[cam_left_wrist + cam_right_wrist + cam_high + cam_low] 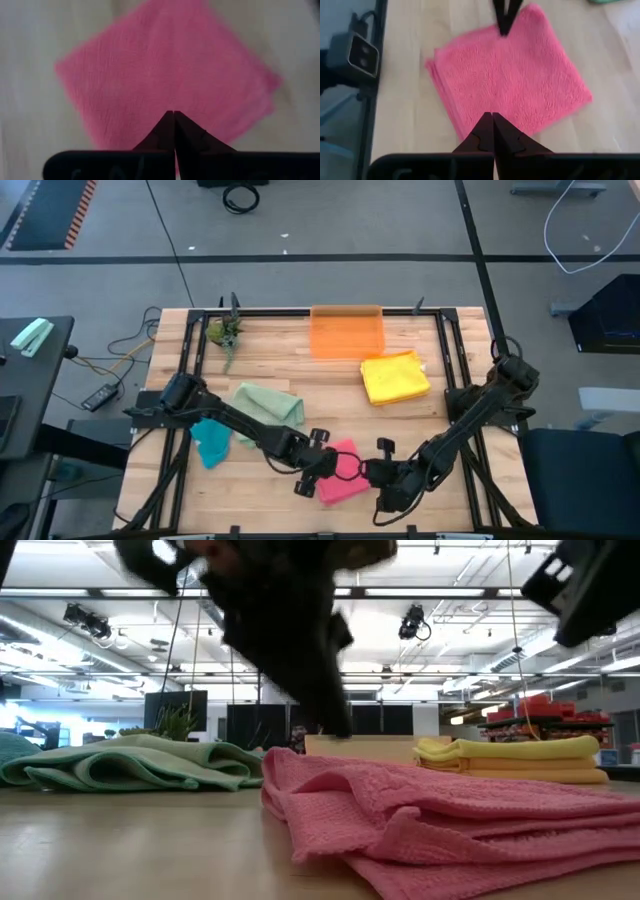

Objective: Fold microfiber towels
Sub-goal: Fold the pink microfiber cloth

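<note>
A pink microfiber towel (343,483), folded into a square, lies flat on the table near its front edge (420,820). My left gripper (336,463) is shut. Its tips (505,25) point down at the towel's edge that faces the left arm (165,75). My right gripper (373,474) is also shut and hangs above the towel's opposite side (515,80), clear of it. A sage green towel (268,402), a teal towel (211,442) and a folded yellow towel (395,377) lie untouched on the table. My left gripper's shut fingertips (338,725) come down slanting from the table's left, right over the pink towel's edge (512,17). I cannot tell whether they touch the cloth.
A translucent orange bin (346,332) stands at the far edge in the middle, and a small plant (225,333) at the far left corner. Black frame rails (455,380) run along the table's sides. Bare wood shows between the towels.
</note>
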Robot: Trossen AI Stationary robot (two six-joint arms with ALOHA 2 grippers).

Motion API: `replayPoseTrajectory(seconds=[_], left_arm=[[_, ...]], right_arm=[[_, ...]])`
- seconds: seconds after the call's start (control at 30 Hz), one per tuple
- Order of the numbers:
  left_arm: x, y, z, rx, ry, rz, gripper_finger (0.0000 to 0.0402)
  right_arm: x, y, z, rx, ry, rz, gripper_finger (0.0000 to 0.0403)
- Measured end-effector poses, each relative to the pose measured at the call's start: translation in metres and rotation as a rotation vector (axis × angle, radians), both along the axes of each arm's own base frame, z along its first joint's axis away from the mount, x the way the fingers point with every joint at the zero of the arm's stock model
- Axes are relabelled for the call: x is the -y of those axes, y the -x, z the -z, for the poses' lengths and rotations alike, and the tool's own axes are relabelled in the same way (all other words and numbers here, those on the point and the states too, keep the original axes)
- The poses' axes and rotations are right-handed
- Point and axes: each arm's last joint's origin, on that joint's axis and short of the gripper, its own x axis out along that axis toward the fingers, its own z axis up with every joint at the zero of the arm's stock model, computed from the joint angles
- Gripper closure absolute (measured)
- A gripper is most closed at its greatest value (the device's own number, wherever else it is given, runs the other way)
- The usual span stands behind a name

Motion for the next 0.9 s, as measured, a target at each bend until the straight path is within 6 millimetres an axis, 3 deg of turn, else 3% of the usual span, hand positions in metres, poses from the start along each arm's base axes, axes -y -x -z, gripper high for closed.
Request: replayPoseTrajectory(seconds=[0.1, 0.23, 0.57, 0.73, 0.83, 0.9], left_arm=[[0.023, 0.0, 0.004, 0.08, 0.054, 0.037, 0.0391], [0.044, 0.004, 0.027, 0.071, 0.062, 0.074, 0.0397], [0.053, 0.0, 0.05, 0.037, 0.134, 0.055, 0.0396], [0.056, 0.004, 0.029, 0.075, 0.152, 0.154, 0.0388], [0.052, 0.005, 0.002, 0.172, 0.112, 0.129, 0.0395], [0.048, 0.003, -0.003, 0.203, 0.078, 0.088, 0.0396]], right_arm=[[-0.006, -0.004, 0.01, 0.008, -0.003, -0.004, 0.0403], [-0.013, -0.012, 0.03, 0.015, -0.008, -0.002, 0.0403], [-0.013, -0.031, 0.069, 0.011, -0.002, 0.047, 0.0403], [-0.013, -0.032, 0.075, 0.001, -0.006, 0.046, 0.0403], [-0.013, -0.032, 0.075, -0.002, -0.004, 0.047, 0.0403], [-0.013, -0.032, 0.075, -0.004, -0.002, 0.046, 0.0403]])
